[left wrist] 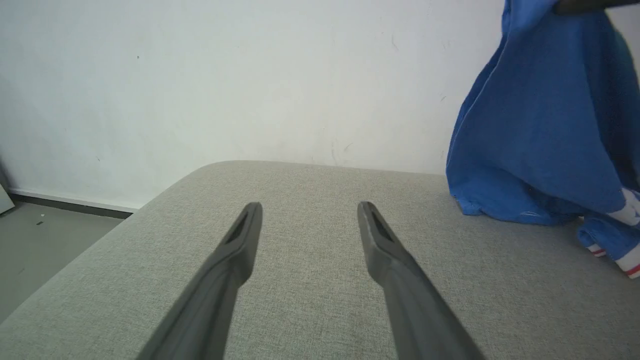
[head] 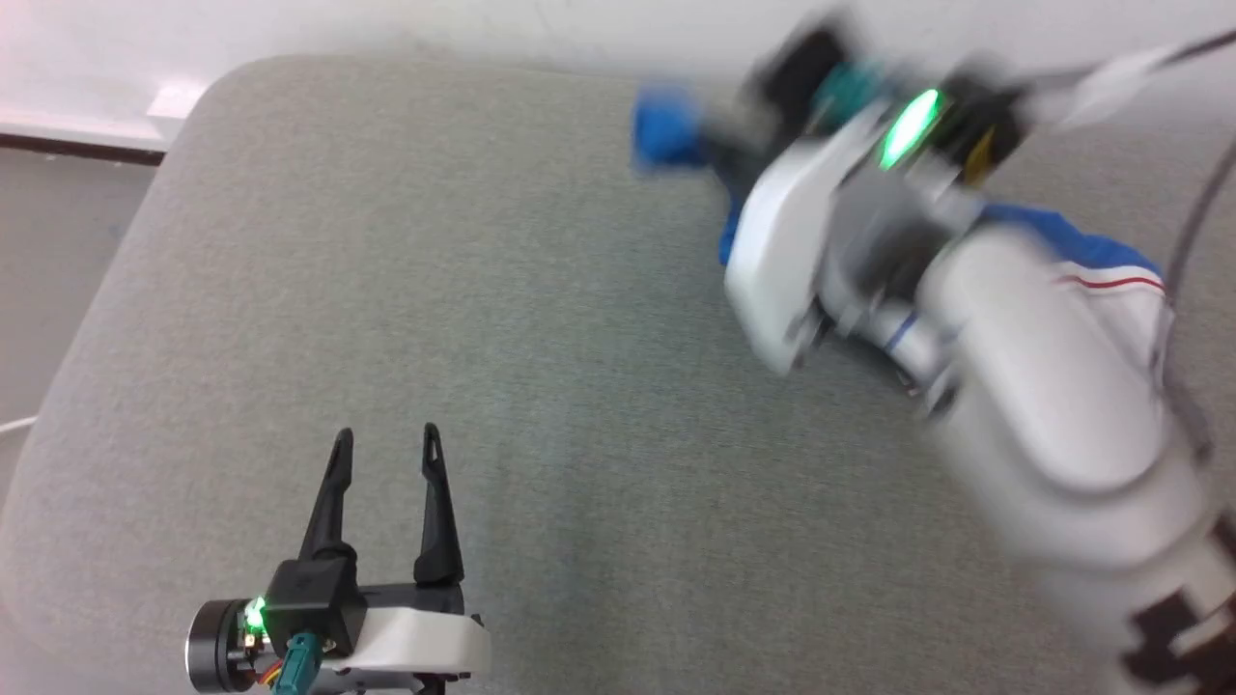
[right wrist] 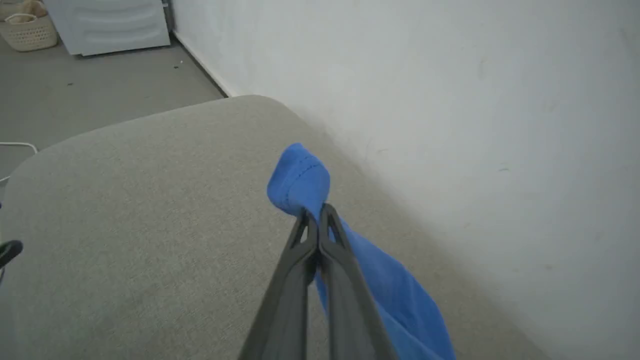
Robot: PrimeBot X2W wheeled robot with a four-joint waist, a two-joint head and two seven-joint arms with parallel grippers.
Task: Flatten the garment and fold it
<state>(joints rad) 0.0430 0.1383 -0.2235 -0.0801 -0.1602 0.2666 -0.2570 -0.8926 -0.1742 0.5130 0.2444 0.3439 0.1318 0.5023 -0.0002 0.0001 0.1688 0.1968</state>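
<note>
The garment is a royal-blue T-shirt with white sleeves and red stripe trim, hanging bunched at the right of the left wrist view, its lower folds resting on the grey cushion. My right gripper is shut on a blue edge of the garment, lifted above the cushion; in the head view the right gripper is blurred at the upper right, with the garment partly hidden behind the arm. My left gripper stands open at the lower left, nothing between its fingers.
The grey fabric cushion has a rounded far-left corner and stands against a white wall. Grey floor lies to its left, with a white drawer unit and a woven basket farther off.
</note>
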